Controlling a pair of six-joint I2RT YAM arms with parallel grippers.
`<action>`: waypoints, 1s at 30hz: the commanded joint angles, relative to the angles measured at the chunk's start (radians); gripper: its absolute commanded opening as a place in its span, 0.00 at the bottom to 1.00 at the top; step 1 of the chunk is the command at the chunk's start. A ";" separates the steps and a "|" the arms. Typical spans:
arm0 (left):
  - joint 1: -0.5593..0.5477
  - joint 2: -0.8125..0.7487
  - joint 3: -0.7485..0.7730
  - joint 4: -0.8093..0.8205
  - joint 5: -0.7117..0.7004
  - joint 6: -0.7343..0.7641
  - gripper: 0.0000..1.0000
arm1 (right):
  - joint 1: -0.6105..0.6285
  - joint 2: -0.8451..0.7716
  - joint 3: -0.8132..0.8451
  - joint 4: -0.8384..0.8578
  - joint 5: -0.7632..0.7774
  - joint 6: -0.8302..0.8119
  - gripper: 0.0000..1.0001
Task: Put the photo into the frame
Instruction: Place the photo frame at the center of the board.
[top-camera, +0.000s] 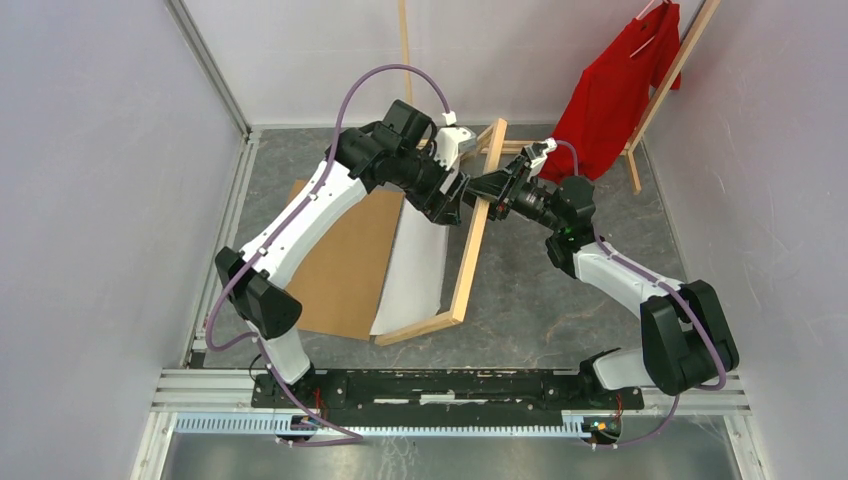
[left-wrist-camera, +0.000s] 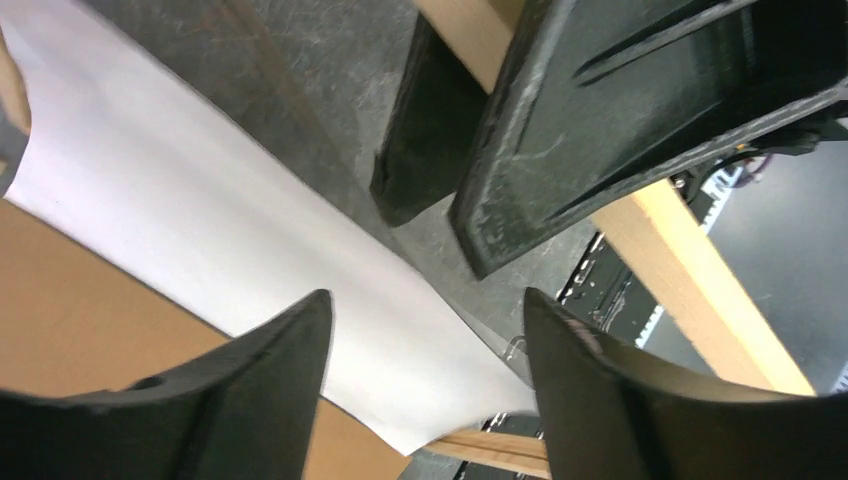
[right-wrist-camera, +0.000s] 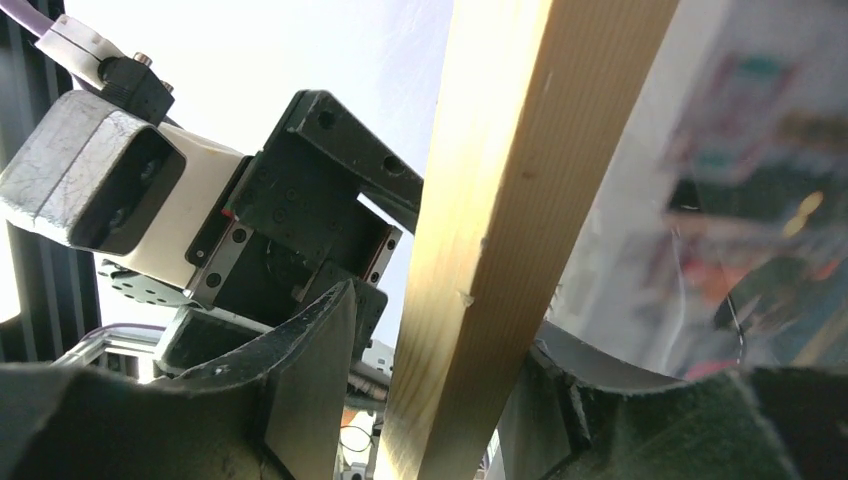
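Note:
The frame (top-camera: 470, 265) of light wood stands tilted, its right rail lifted off the floor. My right gripper (top-camera: 487, 190) is part open around that rail (right-wrist-camera: 500, 180); the right finger (right-wrist-camera: 600, 400) presses the wood and a sliver of light shows beside the left one. The photo (top-camera: 415, 270) lies white side up, curling against the inside of the frame. Its blurred colour print (right-wrist-camera: 740, 200) shows past the rail. My left gripper (top-camera: 447, 205) hovers open just left of the rail, over the white sheet (left-wrist-camera: 250, 220), with nothing between its fingers (left-wrist-camera: 290, 390).
A brown cardboard board (top-camera: 345, 255) lies left of the photo, partly under it. A wooden clothes rack with a red shirt (top-camera: 615, 90) stands at the back right. Grey walls close in both sides. The two wrists are almost touching above the rail.

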 joint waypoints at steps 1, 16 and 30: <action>-0.004 -0.036 0.040 -0.062 -0.117 0.093 0.71 | 0.004 -0.023 0.044 0.041 -0.012 -0.040 0.56; 0.007 0.029 0.108 -0.173 -0.144 0.092 0.13 | -0.022 -0.063 -0.006 -0.053 -0.062 -0.118 0.56; 0.037 -0.016 0.097 -0.143 -0.582 0.274 0.02 | -0.176 -0.179 -0.105 -0.413 -0.184 -0.420 0.55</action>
